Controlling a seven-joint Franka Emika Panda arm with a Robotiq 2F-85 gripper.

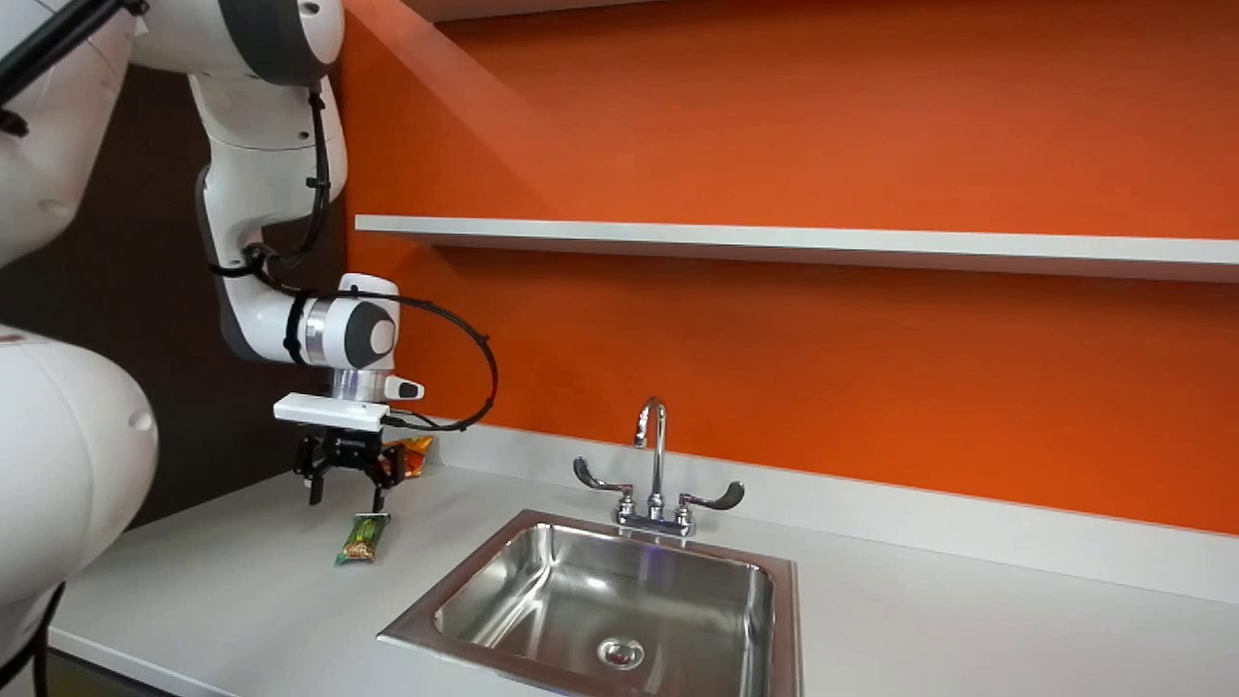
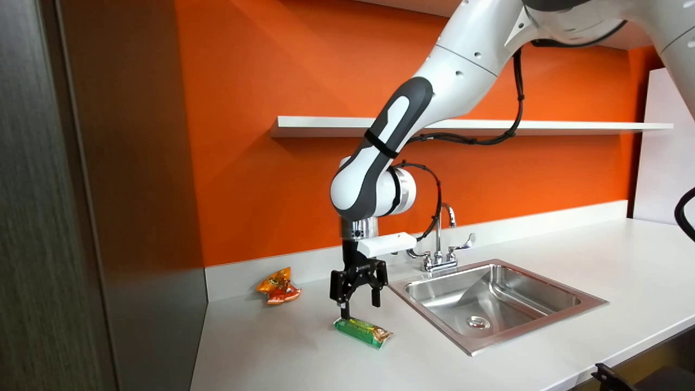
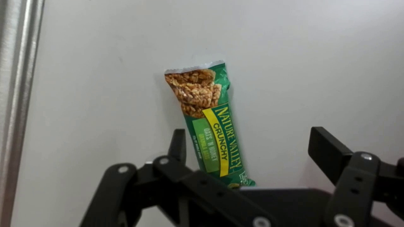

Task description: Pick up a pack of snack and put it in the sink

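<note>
The pack of snack, a flat green packet with a yellow stripe, lies on the counter in both exterior views [image 1: 363, 538] [image 2: 361, 332] and in the wrist view [image 3: 208, 126]. My gripper is open and empty above the counter in both exterior views [image 1: 347, 500] [image 2: 360, 308]. In the wrist view the gripper's fingers [image 3: 247, 138] are wide apart, with the packet's lower part between them, nearer the left finger. The packet's lower end is partly hidden by the gripper. The stainless-steel sink shows in both exterior views [image 1: 465, 579] [image 2: 434, 317]; its edge shows at the wrist view's left [image 3: 19, 94].
An orange-red snack bag [image 1: 416, 455] [image 2: 279, 286] lies near the back wall. A chrome two-handled faucet [image 1: 656, 484] [image 2: 438, 250] stands behind the sink. A white shelf [image 1: 794, 240] runs along the orange wall. A dark panel [image 2: 125, 163] stands at the counter's end.
</note>
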